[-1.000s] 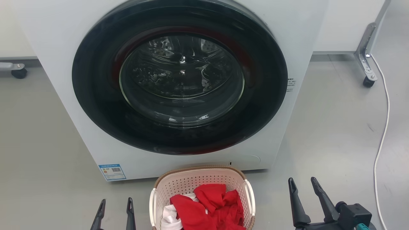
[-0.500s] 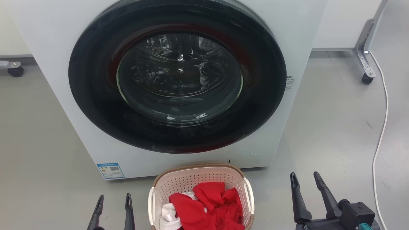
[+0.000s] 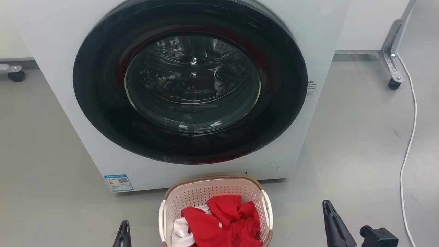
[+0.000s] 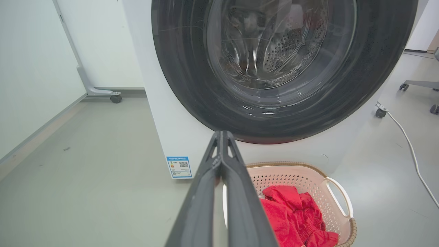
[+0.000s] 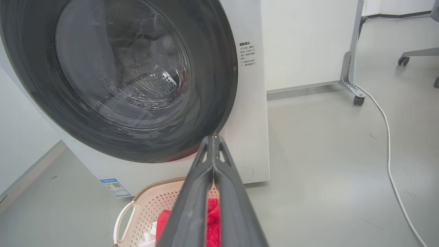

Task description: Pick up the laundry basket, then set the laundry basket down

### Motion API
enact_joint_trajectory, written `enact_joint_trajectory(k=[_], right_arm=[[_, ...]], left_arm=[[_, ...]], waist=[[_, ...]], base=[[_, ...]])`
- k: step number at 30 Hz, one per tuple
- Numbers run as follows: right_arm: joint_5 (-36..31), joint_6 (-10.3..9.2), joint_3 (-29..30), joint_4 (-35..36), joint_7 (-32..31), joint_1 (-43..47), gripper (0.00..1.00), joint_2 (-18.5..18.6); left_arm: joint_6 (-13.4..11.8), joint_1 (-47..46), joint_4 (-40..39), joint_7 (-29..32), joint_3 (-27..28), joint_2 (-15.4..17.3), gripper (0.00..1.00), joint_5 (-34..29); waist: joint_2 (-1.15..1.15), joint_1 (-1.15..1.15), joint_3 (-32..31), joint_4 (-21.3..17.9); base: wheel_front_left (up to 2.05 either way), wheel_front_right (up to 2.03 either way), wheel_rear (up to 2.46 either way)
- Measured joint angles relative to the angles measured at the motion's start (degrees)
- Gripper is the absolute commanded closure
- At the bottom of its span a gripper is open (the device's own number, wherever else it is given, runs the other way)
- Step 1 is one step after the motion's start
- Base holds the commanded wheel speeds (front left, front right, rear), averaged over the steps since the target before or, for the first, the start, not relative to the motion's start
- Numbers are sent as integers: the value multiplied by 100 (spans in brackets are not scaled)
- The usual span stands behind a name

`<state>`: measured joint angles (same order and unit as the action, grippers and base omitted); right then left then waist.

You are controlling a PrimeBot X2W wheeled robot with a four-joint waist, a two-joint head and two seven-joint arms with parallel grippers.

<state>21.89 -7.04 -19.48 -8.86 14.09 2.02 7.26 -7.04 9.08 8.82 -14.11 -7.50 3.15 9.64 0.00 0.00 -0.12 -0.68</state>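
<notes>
Laundry basket (image 3: 202,197) low centre in head view, upright on grey floor (image 3: 349,147), close in front of white front-loading washing machine (image 3: 51,51), right below its round dark door (image 3: 192,82), which is shut. Touching the machine or not: cannot tell. Cream perforated walls, brown woven-look rim, white side handles (image 3: 268,209). Holds crumpled red garments (image 3: 223,219) and a bit of white cloth (image 3: 180,235) on the left side. Left gripper (image 3: 125,228) at bottom edge, near basket's left side, apart from it. Right gripper (image 3: 330,211) at bottom right, further out from basket's right handle, also not touching. In left wrist view, left gripper (image 4: 221,137) with fingers pressed together tip to tip, nothing between them, aimed at lower part of machine front, basket below and to the right of the fingers. In right wrist view, right gripper (image 5: 212,140) likewise with jaws together on nothing, tips over bottom edge of door, basket partly hidden behind the fingers at lower left. Blue label (image 3: 118,182) on machine's lower left front corner. White cable (image 3: 410,144) trailing over floor at right, near a metal leg with caster (image 3: 393,83).
</notes>
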Motion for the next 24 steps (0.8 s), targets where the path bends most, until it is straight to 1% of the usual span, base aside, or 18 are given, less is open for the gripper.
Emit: enact_joint_trajectory(k=[6, 10, 15, 24], right_arm=[[366, 77, 170, -29, -109, -14, 100, -27], [698, 129, 281, -57, -221, -31, 100, -56], [1069, 204, 425, -89, -337, -41, 100, -73], [1722, 335, 688, -169, -548, -126, 100, -116]], left_arm=[[62, -18, 51, 97, 71, -2, 100, 291], [157, -41, 90, 191, 130, -3, 100, 633], [216, -84, 140, 303, 190, -5, 100, 1207], [355, -197, 212, 524, 321, -7, 100, 1980]], waist=[[0, 0, 3, 4], [0, 0, 4, 7], [0, 0, 5, 11], [0, 0, 6, 18]], base=[[0, 0, 0], [0, 0, 0], [0, 0, 0], [0, 0, 0]])
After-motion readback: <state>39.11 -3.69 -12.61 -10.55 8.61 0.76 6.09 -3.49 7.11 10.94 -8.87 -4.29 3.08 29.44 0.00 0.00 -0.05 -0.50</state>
